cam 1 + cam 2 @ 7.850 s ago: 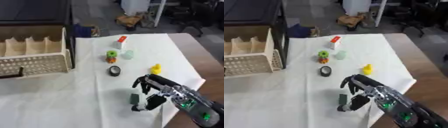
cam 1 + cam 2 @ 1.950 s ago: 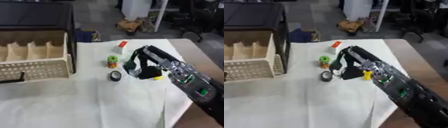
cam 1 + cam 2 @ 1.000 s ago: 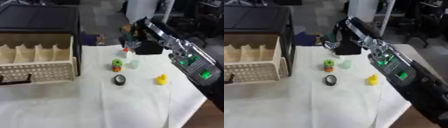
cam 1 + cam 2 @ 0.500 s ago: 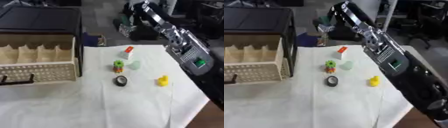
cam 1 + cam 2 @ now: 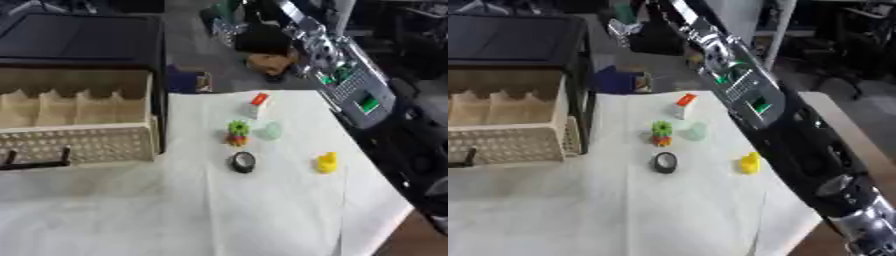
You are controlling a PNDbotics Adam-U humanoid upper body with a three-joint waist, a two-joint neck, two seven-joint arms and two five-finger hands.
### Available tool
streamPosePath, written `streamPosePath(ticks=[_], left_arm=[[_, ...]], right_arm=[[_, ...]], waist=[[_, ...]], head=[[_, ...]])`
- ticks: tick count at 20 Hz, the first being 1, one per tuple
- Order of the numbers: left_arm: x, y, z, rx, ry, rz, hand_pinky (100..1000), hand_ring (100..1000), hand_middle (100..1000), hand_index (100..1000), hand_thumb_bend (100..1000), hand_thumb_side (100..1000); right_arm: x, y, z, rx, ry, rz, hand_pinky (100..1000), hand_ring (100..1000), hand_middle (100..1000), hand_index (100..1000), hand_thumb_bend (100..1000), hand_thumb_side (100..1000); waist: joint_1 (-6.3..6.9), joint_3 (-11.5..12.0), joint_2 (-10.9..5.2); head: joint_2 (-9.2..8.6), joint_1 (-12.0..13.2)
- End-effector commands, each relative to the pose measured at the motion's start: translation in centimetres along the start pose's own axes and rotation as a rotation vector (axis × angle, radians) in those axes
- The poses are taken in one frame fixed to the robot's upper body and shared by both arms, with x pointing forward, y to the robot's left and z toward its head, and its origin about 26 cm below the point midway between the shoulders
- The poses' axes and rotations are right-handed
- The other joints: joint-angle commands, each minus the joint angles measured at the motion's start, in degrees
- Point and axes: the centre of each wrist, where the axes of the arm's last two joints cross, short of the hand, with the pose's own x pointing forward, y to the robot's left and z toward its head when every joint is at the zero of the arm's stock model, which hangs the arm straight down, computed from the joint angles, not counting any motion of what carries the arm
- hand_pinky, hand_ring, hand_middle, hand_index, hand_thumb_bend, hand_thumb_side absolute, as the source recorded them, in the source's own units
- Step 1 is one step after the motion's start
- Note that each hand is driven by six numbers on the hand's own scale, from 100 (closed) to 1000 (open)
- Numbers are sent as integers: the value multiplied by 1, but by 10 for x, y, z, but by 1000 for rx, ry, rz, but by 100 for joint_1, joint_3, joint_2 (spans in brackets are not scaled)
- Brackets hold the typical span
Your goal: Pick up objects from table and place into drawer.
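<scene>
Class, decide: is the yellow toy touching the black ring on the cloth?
Apart. The left eye view shows bare white cloth between the yellow toy and the black ring.

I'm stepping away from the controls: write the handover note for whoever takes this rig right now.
Right hand: raised high beyond the table's far edge, arm stretched across the view; whether it holds anything cannot be told. Left hand: not in view.
Drawer: pulled open at left, its visible compartments look empty.
On the white cloth: red-and-white block, green-and-orange toy, pale green piece, black ring, yellow toy.
Done: nothing seen in the drawer.
Left: all five pieces on the cloth.
</scene>
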Motion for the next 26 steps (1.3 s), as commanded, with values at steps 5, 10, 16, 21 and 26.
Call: streamPosePath(ticks=[5, 10, 16, 21, 26], left_arm=[[7, -1, -4, -12, -31, 6, 302, 383, 520, 738, 100, 1000], [7, -2, -5, -17, -34, 12, 303, 383, 520, 738, 100, 1000], [7, -4, -5, -20, -34, 17, 303, 383, 519, 738, 100, 1000], [8, -5, -6, -25, -36, 22, 302, 383, 519, 737, 100, 1000], [8, -6, -6, -27, -37, 27, 303, 384, 519, 738, 100, 1000]], right_arm=[[13, -2, -19, -28, -34, -17, 447, 367, 157, 525, 279, 463], [19, 12, -33, -10, -47, -18, 446, 366, 156, 523, 299, 461], [24, 26, -46, -8, -64, -25, 445, 366, 157, 523, 261, 462], [33, 35, -55, -15, -83, -44, 442, 364, 155, 521, 257, 457], [41, 48, -63, -8, -91, -59, 442, 364, 156, 522, 253, 458]], waist=[[34, 64, -107], [45, 128, -107], [47, 193, -96], [45, 243, -88], [41, 320, -79]], head=[[-12, -54], [-19, -94], [-46, -134], [-92, -180], [-119, -235]])
